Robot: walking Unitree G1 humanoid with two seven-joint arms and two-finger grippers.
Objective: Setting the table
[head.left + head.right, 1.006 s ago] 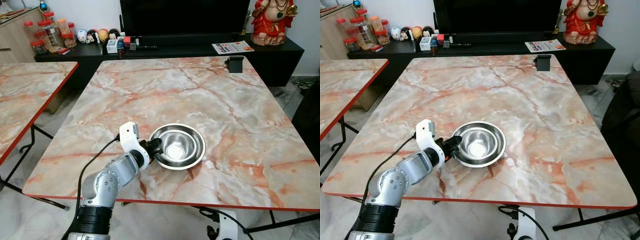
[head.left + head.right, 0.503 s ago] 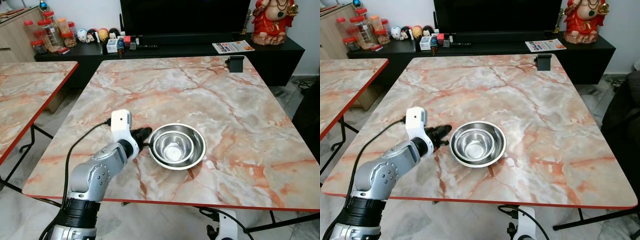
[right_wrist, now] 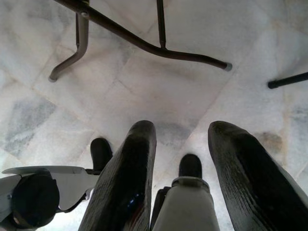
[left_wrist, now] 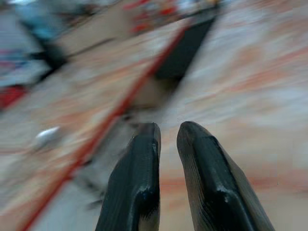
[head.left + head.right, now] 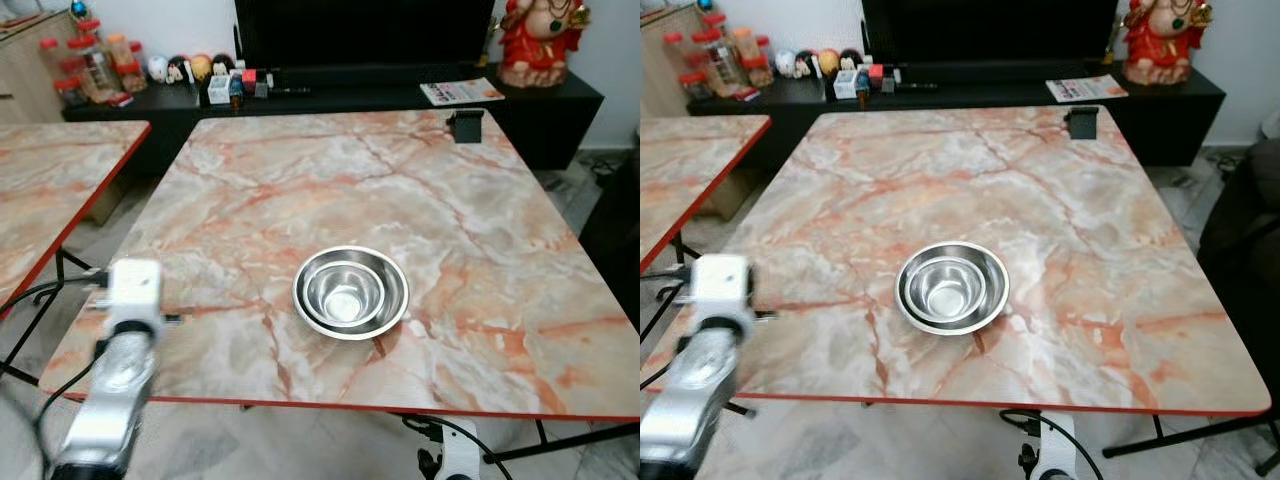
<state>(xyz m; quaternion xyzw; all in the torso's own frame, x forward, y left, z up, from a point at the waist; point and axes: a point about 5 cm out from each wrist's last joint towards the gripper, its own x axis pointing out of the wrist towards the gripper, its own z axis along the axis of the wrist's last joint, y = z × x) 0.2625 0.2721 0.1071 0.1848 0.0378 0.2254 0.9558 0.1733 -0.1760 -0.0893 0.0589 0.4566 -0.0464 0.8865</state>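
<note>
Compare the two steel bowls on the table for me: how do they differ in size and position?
The outer steel bowl is wider and sits directly on the marble table; the inner steel bowl is narrower and sits nested inside the outer one. The outer bowl shows just its rim and upper wall, while the inner bowl shows its whole shiny bottom. Both are round, polished metal, upright and empty.
</note>
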